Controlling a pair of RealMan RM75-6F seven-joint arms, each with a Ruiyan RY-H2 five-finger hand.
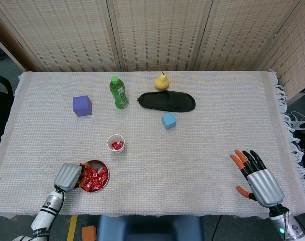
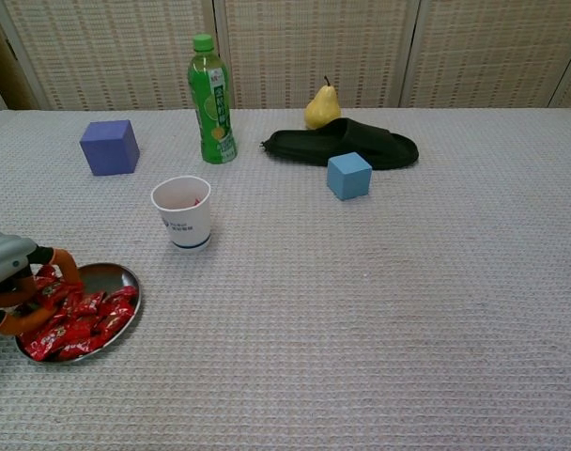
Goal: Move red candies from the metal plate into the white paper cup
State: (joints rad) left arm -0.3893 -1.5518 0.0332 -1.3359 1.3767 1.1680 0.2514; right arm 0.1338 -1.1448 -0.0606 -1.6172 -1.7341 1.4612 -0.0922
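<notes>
The metal plate (image 1: 95, 162) (image 2: 109, 275) sits near the table's front left edge, heaped with red candies (image 1: 95, 178) (image 2: 86, 319). My left hand (image 1: 68, 176) (image 2: 7, 265) is down on the plate's left side. Its fingers curl into the pile and close on candies there. The white paper cup (image 1: 116, 142) (image 2: 182, 212) stands upright just beyond the plate and holds a few red candies. My right hand (image 1: 258, 178) rests at the front right, fingers spread, holding nothing. Only the head view shows it.
Further back stand a purple cube (image 1: 82, 106) (image 2: 109, 147), a green bottle (image 1: 119, 93) (image 2: 210, 100), a yellow pear (image 1: 161, 81) (image 2: 322, 105), a black slipper (image 1: 167, 101) (image 2: 344, 144) and a small blue cube (image 1: 168, 120) (image 2: 348, 176). A fringed cloth covers the table.
</notes>
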